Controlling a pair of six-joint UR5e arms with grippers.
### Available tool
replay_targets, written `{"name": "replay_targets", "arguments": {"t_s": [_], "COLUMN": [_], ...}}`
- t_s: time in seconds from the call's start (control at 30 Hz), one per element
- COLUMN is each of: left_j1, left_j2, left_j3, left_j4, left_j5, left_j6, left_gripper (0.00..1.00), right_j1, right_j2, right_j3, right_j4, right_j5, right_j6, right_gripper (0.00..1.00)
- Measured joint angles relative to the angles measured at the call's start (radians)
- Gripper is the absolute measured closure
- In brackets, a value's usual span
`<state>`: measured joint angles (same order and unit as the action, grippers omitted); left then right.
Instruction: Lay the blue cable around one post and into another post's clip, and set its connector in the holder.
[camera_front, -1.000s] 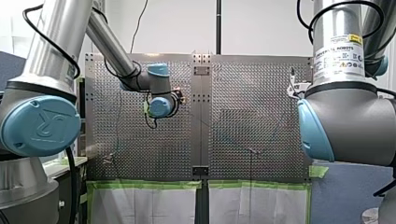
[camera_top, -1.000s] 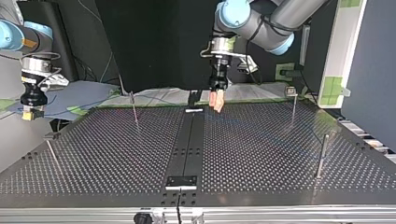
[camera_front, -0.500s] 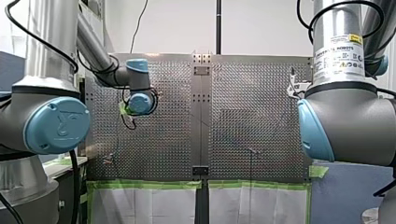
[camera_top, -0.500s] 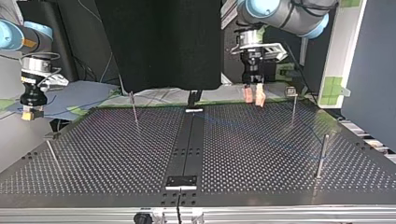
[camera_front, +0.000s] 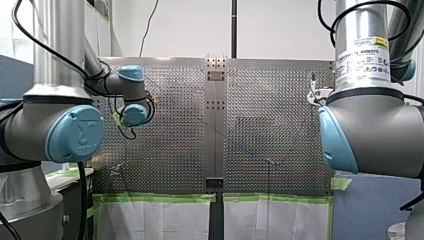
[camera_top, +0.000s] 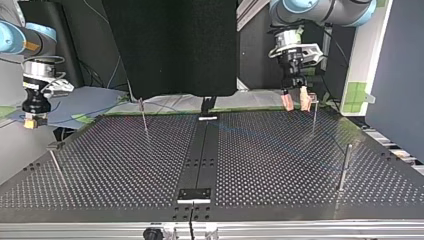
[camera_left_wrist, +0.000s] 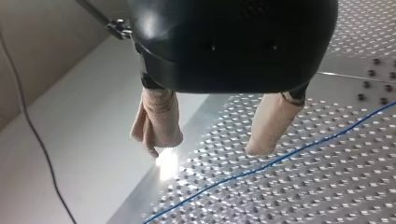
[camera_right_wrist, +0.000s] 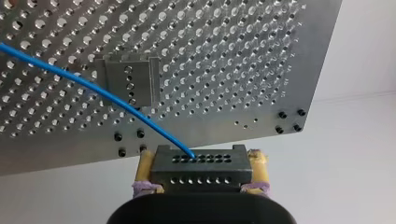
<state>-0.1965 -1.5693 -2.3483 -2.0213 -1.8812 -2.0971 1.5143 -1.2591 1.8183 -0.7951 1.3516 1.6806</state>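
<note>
Top view, 9 o'clock: our right end effector (camera_top: 31, 121) hangs off the bench (camera_top: 125, 165) edge, its yellow pads clamped on the connector (camera_right_wrist: 201, 170). The blue cable (camera_right_wrist: 93, 88) leaves the connector and passes over a metal bracket (camera_right_wrist: 128, 84) on the bench. Top view, 1 o'clock: our left end effector (camera_top: 296, 106) has its beige pads spread wide and holds nothing, just beside a post (camera_top: 314, 115). The cable lies on the bench under its fingers.

Blue cable (camera_right_wrist: 93, 87): thin, plugged into dark grey two-row connector (camera_right_wrist: 201, 169), which is clamped between right gripper (camera_right_wrist: 201, 162) pads. Thin post (camera_top: 144, 116) upright, top view centre-left.
</note>
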Motion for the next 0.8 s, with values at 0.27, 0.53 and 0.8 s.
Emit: {"name": "replay_targets", "arguments": {"t_s": [0.27,0.53,0.8], "left_j1": [0.063,0.142,0.191], "left_j2": [-0.044,-0.091,-0.094], "left_j3": [0.067,0.14,0.177], "left_j4": [0.068,0.057,0.002], "left_j5": [0.054,0.044,-0.026], "left_j6": [-0.082,-0.163,-0.237], "left_gripper": [0.0,0.0,0.0], "right_j1": [0.005,0.006,0.006], "right_j2": [0.0,0.0,0.0], "right_j3": [0.0,0.0,0.0], "right_j4": [0.002,0.005,0.005], "right_j5": [0.0,0.0,0.0], "right_j6": [-0.003,-0.004,-0.006], "right_gripper": [1.0,1.0,1.0]}}
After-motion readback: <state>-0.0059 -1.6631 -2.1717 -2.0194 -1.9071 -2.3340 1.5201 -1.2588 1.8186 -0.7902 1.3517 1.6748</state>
